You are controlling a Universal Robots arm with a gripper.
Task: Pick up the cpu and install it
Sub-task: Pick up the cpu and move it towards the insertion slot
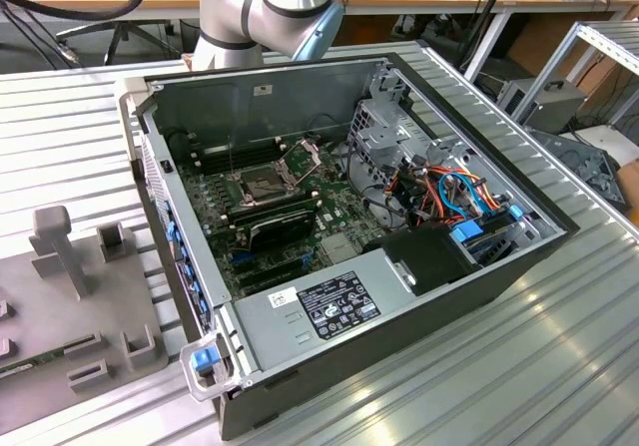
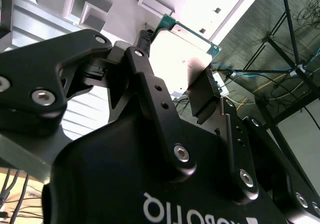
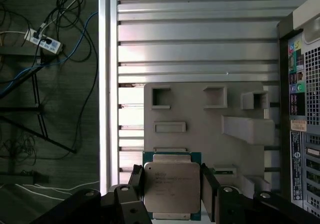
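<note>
The claw (image 3: 172, 198) grips the cpu (image 3: 172, 184) by two opposite edges, metal face toward the wrist, above the grey holder plate (image 3: 200, 119) on the tabletop (image 3: 190, 43)

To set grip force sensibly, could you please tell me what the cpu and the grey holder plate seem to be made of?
The cpu: pale silver-grey metal lid, softly sheened, on a green circuit-board rim. The holder plate: probably matte grey plastic; dull, even surface without glints, though painted metal cannot be excluded.
</note>
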